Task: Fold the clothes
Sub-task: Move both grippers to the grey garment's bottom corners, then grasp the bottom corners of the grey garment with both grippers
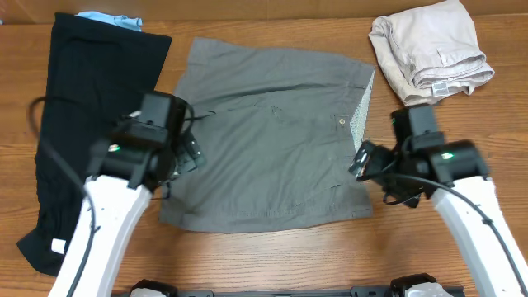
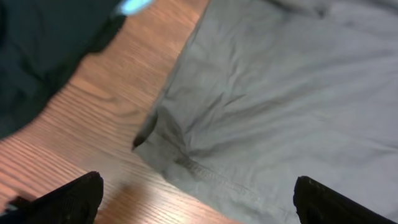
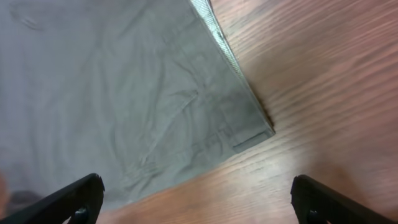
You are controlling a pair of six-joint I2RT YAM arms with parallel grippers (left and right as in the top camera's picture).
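The grey shorts [image 1: 268, 140] lie spread flat in the middle of the table, with a pale button [image 1: 341, 121] and whitish waistband lining at their right edge. A long black garment [image 1: 78, 124] lies at the left. My left gripper [image 1: 188, 157] is open over the shorts' left edge; the left wrist view shows the hem corner [image 2: 161, 149] between its fingers [image 2: 196, 202]. My right gripper [image 1: 360, 161] is open beside the shorts' right edge; the right wrist view shows the shorts' corner [image 3: 249, 127] above its fingers [image 3: 199, 202]. Both are empty.
A folded beige garment [image 1: 431, 48] lies at the back right. A pale blue cloth [image 1: 107, 20] peeks out behind the black garment. Bare wooden table [image 1: 272, 256] runs along the front.
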